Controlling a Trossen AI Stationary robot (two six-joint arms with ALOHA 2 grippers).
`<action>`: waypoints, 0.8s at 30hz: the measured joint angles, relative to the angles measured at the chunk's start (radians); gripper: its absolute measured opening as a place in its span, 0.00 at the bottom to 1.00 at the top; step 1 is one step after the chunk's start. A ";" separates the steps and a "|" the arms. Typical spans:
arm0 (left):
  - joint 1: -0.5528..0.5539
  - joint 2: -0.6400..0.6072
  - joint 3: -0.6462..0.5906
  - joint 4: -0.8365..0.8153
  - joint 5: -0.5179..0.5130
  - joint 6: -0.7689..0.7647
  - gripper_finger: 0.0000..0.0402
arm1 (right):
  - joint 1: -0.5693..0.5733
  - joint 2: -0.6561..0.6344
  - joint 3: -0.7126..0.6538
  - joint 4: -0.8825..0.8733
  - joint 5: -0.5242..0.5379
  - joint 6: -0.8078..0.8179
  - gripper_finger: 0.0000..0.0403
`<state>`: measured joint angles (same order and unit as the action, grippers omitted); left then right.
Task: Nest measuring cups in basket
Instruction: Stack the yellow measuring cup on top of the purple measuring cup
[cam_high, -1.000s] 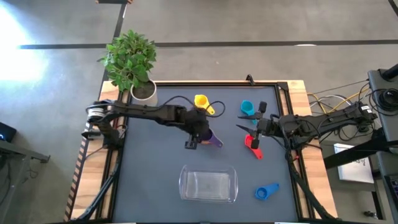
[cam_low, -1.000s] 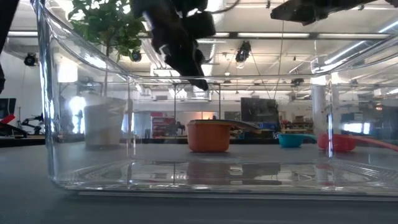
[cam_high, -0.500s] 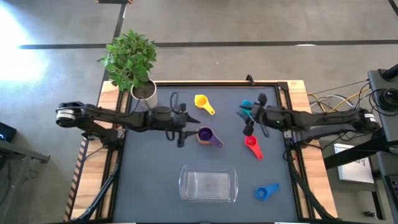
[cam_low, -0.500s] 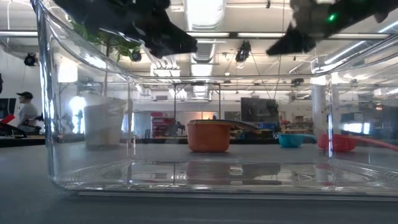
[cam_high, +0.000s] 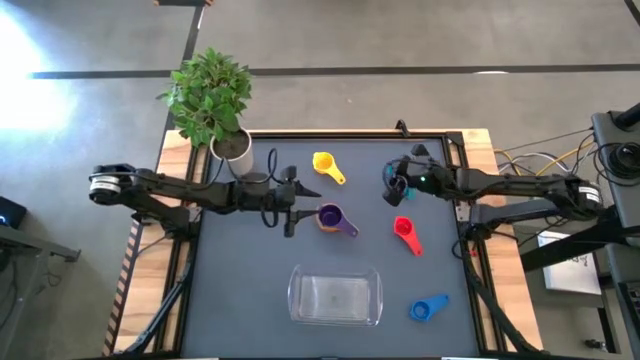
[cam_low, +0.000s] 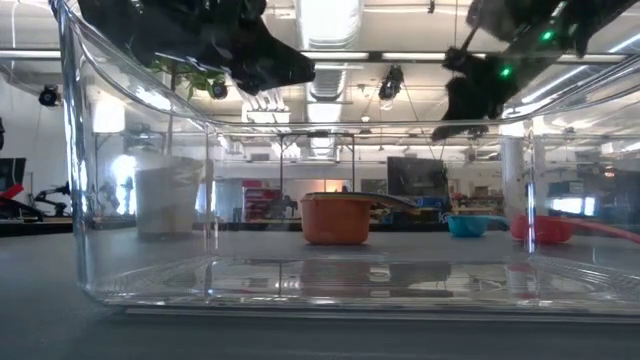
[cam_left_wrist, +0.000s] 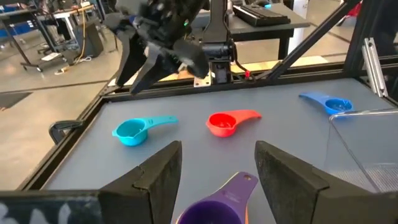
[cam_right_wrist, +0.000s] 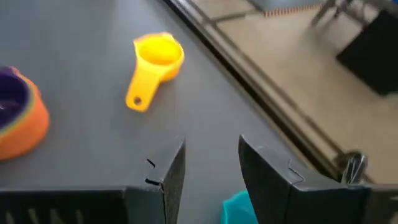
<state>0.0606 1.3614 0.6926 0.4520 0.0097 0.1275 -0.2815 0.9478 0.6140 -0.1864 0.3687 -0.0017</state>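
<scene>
A purple cup (cam_high: 331, 216) sits nested in an orange cup (cam_high: 322, 224) on the dark mat at mid-table. My left gripper (cam_high: 292, 204) hangs open just left of them, pointing nearly level; in its wrist view the purple cup (cam_left_wrist: 217, 208) lies below and between the fingers, untouched. My right gripper (cam_high: 393, 183) stands open above the teal cup (cam_high: 397, 170), which it partly hides. The yellow cup (cam_high: 326, 166), red cup (cam_high: 405, 232) and blue cup (cam_high: 428, 308) lie on the mat. The clear basket (cam_high: 335, 296) stands near the front edge.
A white plant pot (cam_high: 232, 148) with a leafy plant stands at the far left corner. A raised black frame (cam_high: 340, 133) runs round the mat. Bare mat lies between the basket and the left edge.
My left gripper has risen and tipped from pointing down to nearly level; the purple cup stays in the orange one. My right gripper has swung from above the red cup toward the far edge, over the teal cup.
</scene>
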 joint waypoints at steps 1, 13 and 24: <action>0.000 0.004 0.000 0.000 0.000 -0.004 0.46 | -0.018 0.016 0.000 -0.003 -0.017 0.003 0.35; 0.000 0.015 0.000 -0.002 -0.003 -0.004 0.46 | -0.160 0.196 -0.001 0.030 -0.140 -0.018 0.44; 0.001 0.015 0.001 -0.055 -0.130 0.020 0.46 | -0.181 0.440 0.132 0.207 -0.343 -0.060 0.52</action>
<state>0.0612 1.3762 0.6933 0.3974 -0.1205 0.1478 -0.4622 1.3883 0.7462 0.0210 0.0257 -0.0620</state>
